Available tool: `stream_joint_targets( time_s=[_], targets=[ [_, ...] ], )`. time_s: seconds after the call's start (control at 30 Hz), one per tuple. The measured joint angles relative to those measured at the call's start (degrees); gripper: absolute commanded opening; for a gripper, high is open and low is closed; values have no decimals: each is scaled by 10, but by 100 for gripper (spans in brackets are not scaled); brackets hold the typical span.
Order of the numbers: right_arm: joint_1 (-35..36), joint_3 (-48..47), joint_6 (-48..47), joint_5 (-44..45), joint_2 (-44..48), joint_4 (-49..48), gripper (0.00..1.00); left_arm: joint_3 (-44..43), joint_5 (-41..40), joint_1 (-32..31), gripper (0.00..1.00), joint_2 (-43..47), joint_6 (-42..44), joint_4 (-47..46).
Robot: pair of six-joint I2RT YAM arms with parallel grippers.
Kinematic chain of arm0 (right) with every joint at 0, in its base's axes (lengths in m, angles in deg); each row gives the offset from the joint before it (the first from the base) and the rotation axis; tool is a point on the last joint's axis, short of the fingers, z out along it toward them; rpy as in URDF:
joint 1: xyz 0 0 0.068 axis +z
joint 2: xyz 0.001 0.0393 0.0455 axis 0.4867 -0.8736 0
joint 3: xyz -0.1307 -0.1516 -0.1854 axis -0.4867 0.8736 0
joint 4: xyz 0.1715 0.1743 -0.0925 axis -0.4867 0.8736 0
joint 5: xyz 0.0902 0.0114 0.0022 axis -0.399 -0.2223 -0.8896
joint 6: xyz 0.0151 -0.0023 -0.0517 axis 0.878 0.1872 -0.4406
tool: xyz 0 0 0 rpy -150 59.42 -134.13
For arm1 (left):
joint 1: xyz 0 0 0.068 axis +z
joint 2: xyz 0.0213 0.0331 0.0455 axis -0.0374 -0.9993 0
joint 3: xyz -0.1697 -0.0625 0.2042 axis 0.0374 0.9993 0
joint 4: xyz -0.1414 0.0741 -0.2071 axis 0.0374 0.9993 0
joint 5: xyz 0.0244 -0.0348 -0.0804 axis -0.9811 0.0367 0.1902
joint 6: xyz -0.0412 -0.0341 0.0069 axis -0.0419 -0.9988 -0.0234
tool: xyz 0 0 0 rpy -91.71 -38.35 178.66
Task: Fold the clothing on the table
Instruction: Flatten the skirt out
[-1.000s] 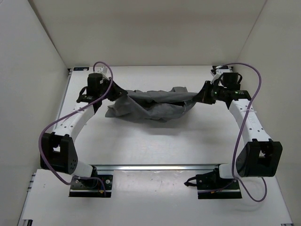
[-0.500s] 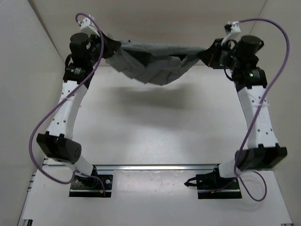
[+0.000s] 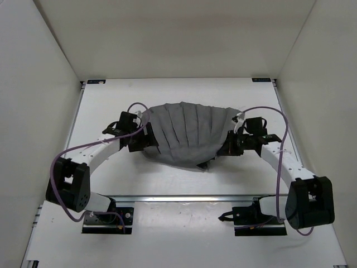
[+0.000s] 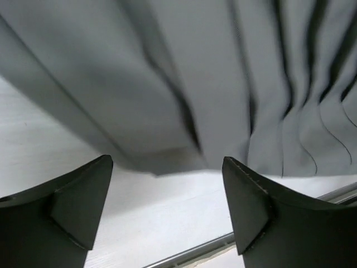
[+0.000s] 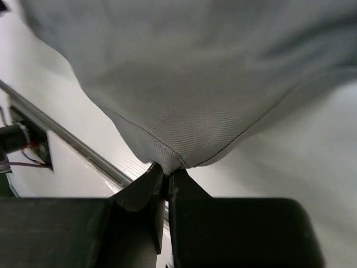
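Clothing [image 3: 187,134]: grey, spread out on the counter [image 3: 111,106], roughly central and a little toward the near half, lying between the two pincers. Pleat-like creases run from the far edge to the near edge. The near hem is rounded, with a small dark bunched fold at its near-right end.

Left pincer [image 3: 140,143]: low at the garment's left edge. Wrist view: left pincer [image 4: 166,163] stands wide apart, fingers [image 4: 78,206] dark, nothing between them. The cloth edge lies just beyond the tips, with bare white counter under the gap.

Right pincer [image 3: 226,149]: low at the garment's right edge. Wrist view: right pincer [image 5: 166,174] is pressed together and clamped on a stitched corner of the clothing [image 5: 189,134]. The fabric is drawn to a point at the tips and fans out away from them.

Metal rail [image 3: 189,197] runs along the counter's near edge, well clear of the hem. Purple cables [image 3: 61,159] loop along both arms
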Motion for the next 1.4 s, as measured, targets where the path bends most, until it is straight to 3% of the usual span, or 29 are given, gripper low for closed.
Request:
stream_joint_targets(
  time_s=[0.1, 0.23, 0.4, 0.53, 0.63, 0.83, 1.03, 1.1, 1.13, 1.17, 1.2, 1.23, 1.4],
  targets=[
    [2, -25, 11, -17, 20, -21, 0, -1, 0, -13, 92, 27, -19, -4],
    [23, -81, 23, -22, -10, -27, 0, -9, 9, -79, 85, 51, -62, -29],
    [65, -162, 38, -26, -44, -36, 0, 33, 39, -179, 83, 54, -169, -135],
    [85, -209, 50, -28, -48, -57, 0, 92, 32, -222, 81, 55, -257, -218],
    [93, -221, 52, -30, -48, -67, 0, 144, 4, -230, 79, 54, -312, -293],
    [98, -220, 55, -34, -47, -63, 0, 156, -62, -280, 80, 4, -384, -429],
    [109, -198, 65, -35, -24, -64, 0, 152, -182, -307, 76, -33, -416, -481],
    [110, -187, 66, -37, -12, -63, 0, 146, -222, -309, 61, -42, -424, -480],
    [108, -183, 67, -38, -5, -63, 0, 145, -243, -310, 43, -42, -428, -479],
    [105, -178, 69, -39, 1, -63, 0, 145, -257, -310, 36, -41, -435, -480],
    [102, -174, 69, -40, 6, -63, 0, 145, -268, -310, 23, -41, -439, -483],
    [98, -169, 69, -41, 12, -62, 0, 146, -275, -310, 4, -39, -444, -487],
    [78, -149, 71, -47, 26, -57, 0, 166, -281, -304, 0, -25, -455, -523]
  ],
)
